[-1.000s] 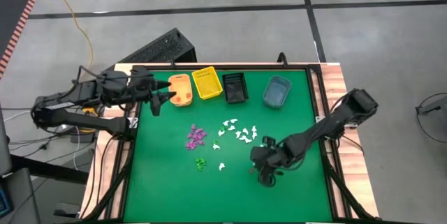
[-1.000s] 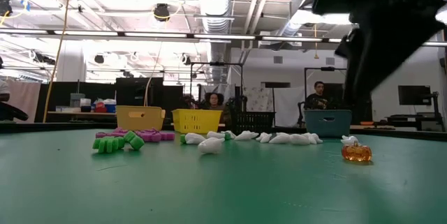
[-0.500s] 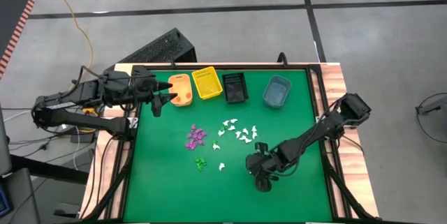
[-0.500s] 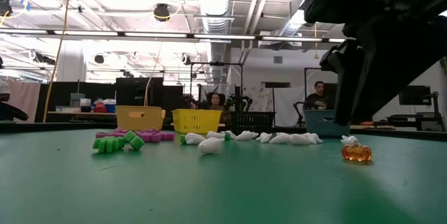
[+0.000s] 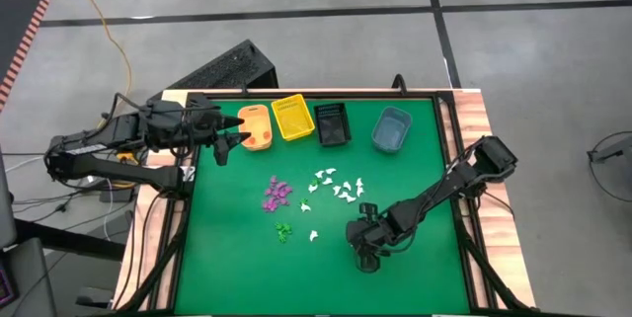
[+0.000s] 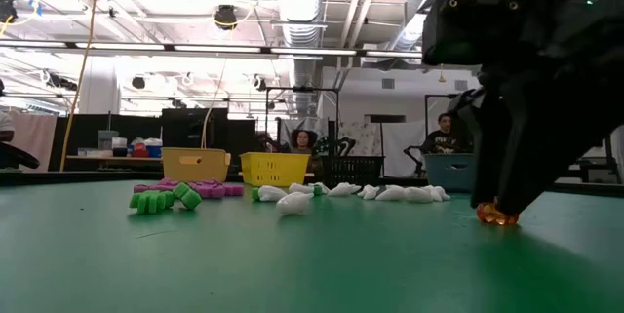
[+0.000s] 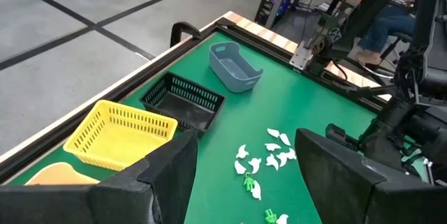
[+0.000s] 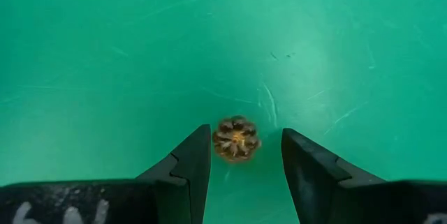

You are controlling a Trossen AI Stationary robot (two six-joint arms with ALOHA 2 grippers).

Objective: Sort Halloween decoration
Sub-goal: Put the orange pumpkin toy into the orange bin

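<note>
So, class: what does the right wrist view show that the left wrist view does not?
Right wrist only: an orange-brown pumpkin trinket between the open right gripper's fingers on the mat.
Left wrist only: yellow bin, black bin, grey bin, white trinkets and the open left gripper.
Both: the green mat.

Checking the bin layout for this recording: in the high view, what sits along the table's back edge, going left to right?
Left claw → orange bin → yellow basket → black basket → grey-blue bin.
</note>
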